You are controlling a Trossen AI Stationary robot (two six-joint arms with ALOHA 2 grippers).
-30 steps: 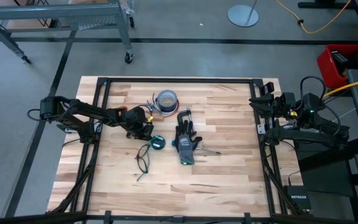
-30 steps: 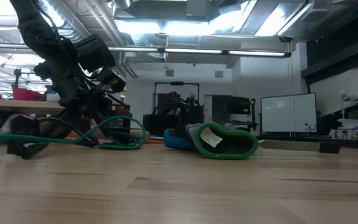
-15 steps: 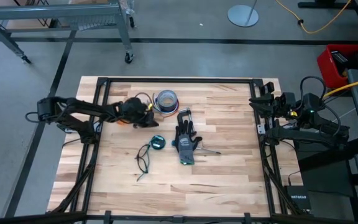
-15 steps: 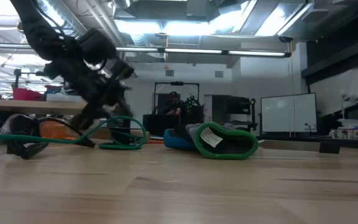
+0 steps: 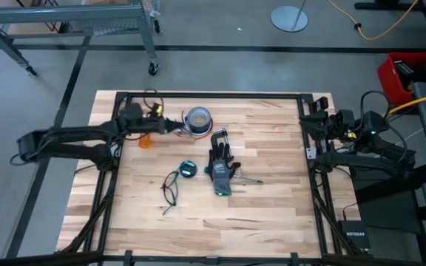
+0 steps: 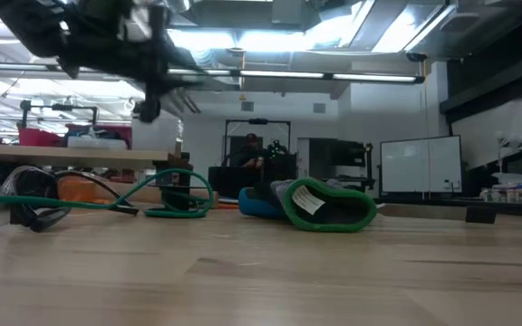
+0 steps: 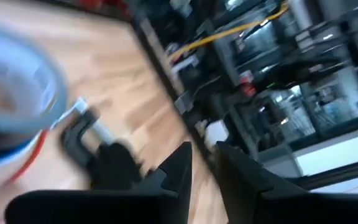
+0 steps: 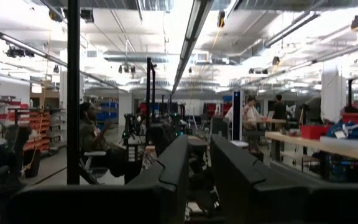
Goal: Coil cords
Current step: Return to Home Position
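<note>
Green cord (image 5: 170, 185) lies loose beside the glove (image 5: 220, 168), maybe only partly wound on the spool (image 5: 187, 169). Left hand (image 7: 202, 152) and right hand (image 8: 199, 143) are almost shut, empty, away from the glove.

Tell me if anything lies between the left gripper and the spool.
Nothing visible does. The left gripper hangs beside the tape roll; only bare table lies between it and the spool. The glove lies off to the side of that path.
</note>
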